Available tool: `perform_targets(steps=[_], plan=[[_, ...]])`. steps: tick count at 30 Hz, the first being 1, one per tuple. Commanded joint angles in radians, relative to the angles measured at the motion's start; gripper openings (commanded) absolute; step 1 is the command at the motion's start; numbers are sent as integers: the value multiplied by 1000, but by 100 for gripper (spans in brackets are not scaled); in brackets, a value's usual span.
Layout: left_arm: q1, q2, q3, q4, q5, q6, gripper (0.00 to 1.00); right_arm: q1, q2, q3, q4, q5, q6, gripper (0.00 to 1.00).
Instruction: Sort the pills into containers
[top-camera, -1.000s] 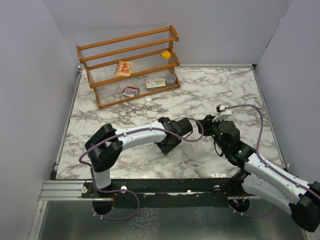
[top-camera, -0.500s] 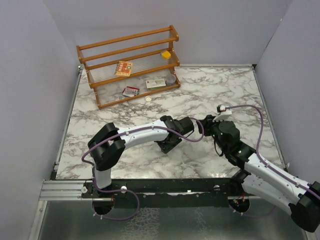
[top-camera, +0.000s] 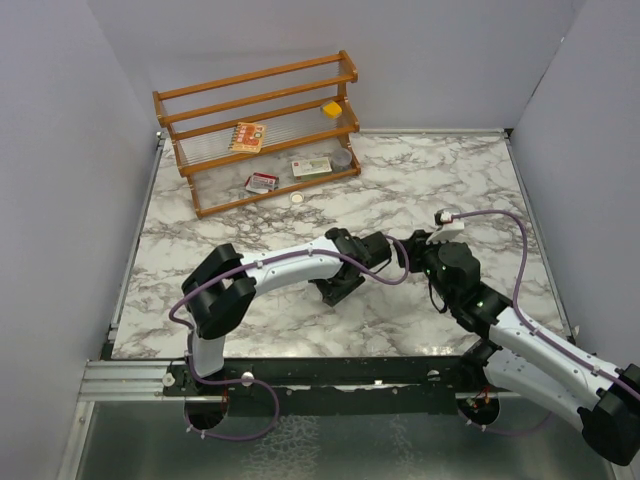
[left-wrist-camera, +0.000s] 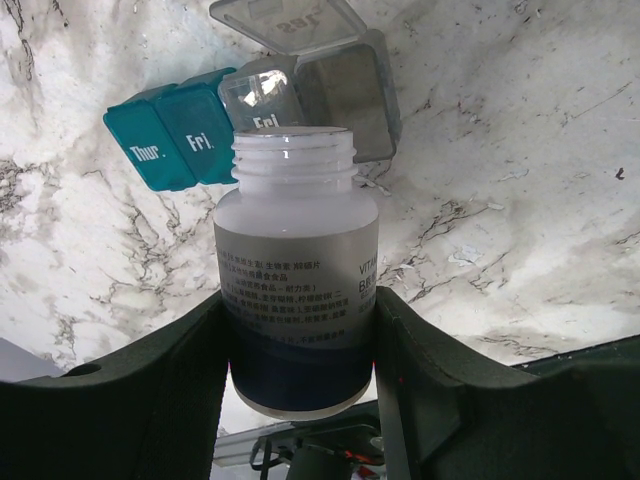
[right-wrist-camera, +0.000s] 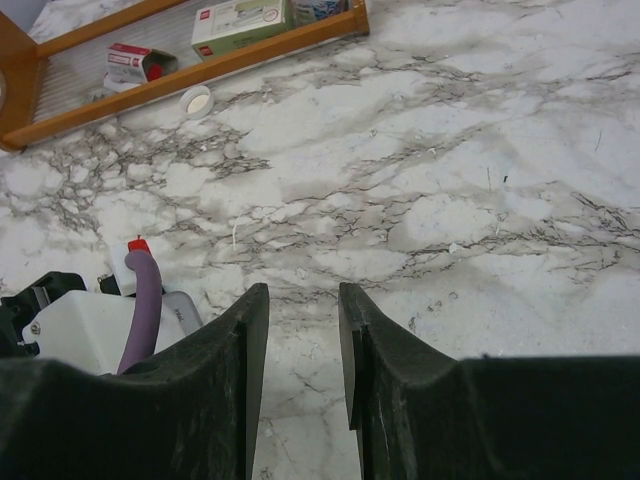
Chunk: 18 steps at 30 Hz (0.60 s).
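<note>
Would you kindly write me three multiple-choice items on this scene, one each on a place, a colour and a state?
1. Where does the white cap lie? A on the table by the rack; B on the rack's top shelf; C in the right jaws.
2. What colour are the organizer's Thur and Fri compartments? A red; B teal; C yellow.
3. How is the bottle? A capped on the rack; B lying on the table; C open, held in the left jaws.
Key: A, the top view shows it before the rack; B, the left wrist view shows both teal; C, its mouth is bare between the jaws.
</note>
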Motion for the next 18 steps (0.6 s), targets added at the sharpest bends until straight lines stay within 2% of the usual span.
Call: perform_targets(steps=[1, 9, 18], plan=[[-8, 18, 50, -35, 1, 24, 0, 2, -7, -6, 37, -9, 6, 35], [-8, 25, 81, -60, 22, 6, 0, 3, -19, -19, 20, 61, 34, 35], [-15, 55, 74, -63, 31, 3, 0, 3, -52, -26, 8, 71, 32, 35]])
